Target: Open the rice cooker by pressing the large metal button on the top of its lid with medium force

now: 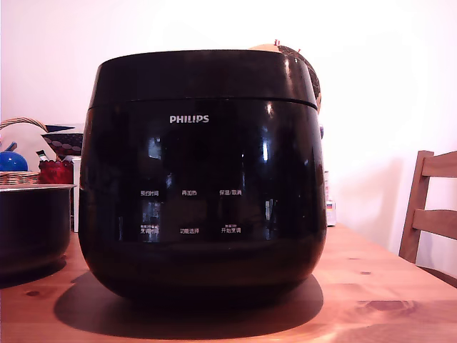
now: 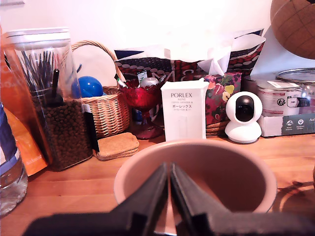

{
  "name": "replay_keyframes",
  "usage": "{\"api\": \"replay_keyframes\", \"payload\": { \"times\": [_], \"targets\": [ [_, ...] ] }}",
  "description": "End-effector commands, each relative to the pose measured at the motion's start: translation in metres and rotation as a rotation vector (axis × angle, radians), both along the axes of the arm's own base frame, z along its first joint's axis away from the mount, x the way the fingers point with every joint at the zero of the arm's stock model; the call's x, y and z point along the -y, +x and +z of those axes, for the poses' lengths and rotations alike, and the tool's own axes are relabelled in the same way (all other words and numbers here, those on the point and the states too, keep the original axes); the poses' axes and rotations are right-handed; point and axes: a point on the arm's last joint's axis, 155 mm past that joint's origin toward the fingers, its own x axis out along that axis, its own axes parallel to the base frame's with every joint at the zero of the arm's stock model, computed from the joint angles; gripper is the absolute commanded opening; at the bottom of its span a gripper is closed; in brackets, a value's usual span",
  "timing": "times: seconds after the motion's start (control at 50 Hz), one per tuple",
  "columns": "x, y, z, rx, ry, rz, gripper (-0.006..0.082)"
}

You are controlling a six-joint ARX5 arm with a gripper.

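Rice cooker [image 1: 203, 175] dead centre on the worktop [image 1: 371, 286], lid [image 1: 207, 75] down, dark pot [image 1: 32, 225] at nine o'clock, pincer [image 2: 170, 196] fingers pressed together, gripping nothing, over a pink bowl [image 2: 246, 182].

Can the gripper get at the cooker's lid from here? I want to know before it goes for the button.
Hard to say. In the exterior view the lid is closed with nothing on it, so its top looks free. But the shut gripper hangs over a pink bowl, cooker unseen.
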Motion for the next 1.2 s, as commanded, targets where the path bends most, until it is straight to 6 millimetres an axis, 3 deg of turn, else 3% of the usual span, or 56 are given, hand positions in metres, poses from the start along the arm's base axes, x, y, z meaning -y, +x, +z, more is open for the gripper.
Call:
{"api": "replay_keyframes", "payload": {
  "times": [0.0,0.32,0.66,0.98,1.18],
  "targets": [
    [0.012,-0.003,0.016,0.06,-0.024,-0.089,-0.0021],
    [0.017,-0.004,0.02,0.074,-0.031,-0.119,-0.0021],
    [0.045,-0.017,0.065,0.199,-0.289,-0.308,-0.0021],
    [0.119,-0.062,0.079,0.059,-0.367,-0.765,-0.0021],
    [0.147,-0.087,0.099,0.028,-0.355,-0.936,-0.0021]
  ]
}}
